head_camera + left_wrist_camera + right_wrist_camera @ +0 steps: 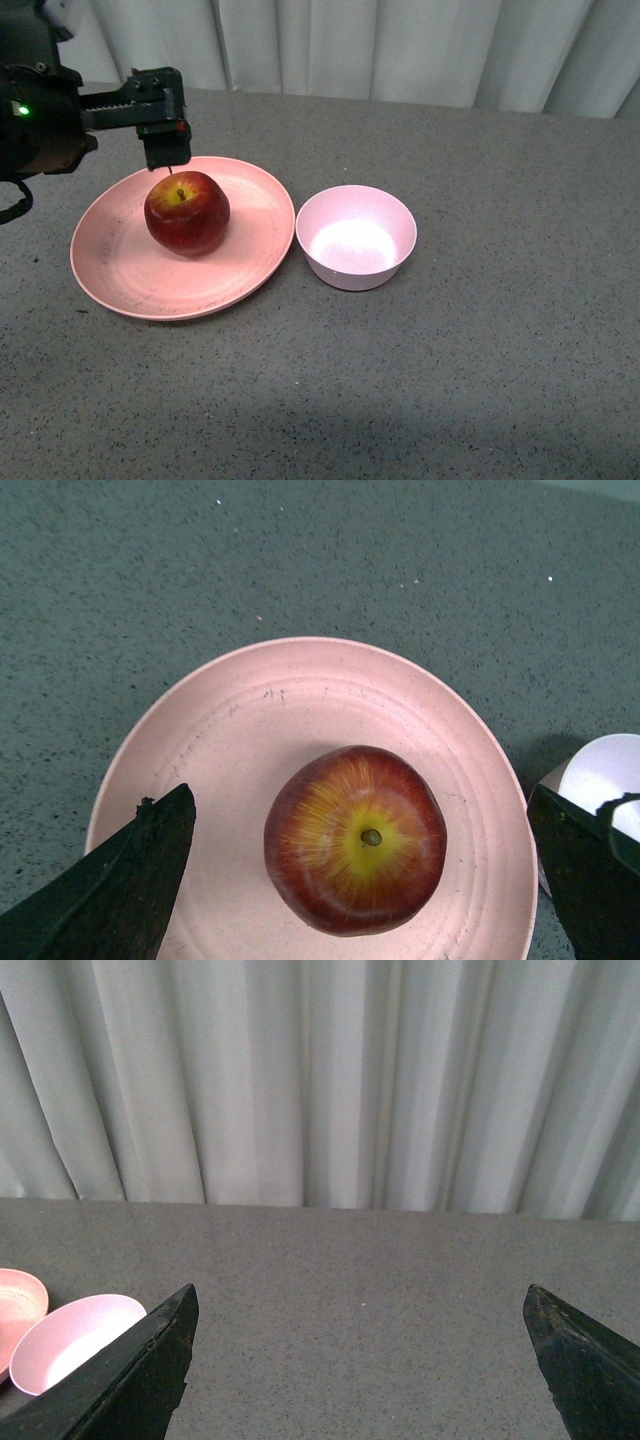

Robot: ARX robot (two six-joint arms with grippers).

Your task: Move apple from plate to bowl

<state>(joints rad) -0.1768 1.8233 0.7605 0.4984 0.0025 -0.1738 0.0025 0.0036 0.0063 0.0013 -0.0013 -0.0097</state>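
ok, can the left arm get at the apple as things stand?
Probably yes: left gripper hangs open right above the apple, jaws wider than it, nothing between. Plate is shallow; bowl stands aside.

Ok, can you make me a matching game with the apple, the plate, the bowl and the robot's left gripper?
Things:
1. apple
2. plate
3. bowl
4. left gripper

Clues:
A. empty, pale pink
B. open, just above the apple
C. dark red, sitting on the plate
D. wide, salmon pink, next to the bowl

Pairs: 1-C, 2-D, 3-A, 4-B
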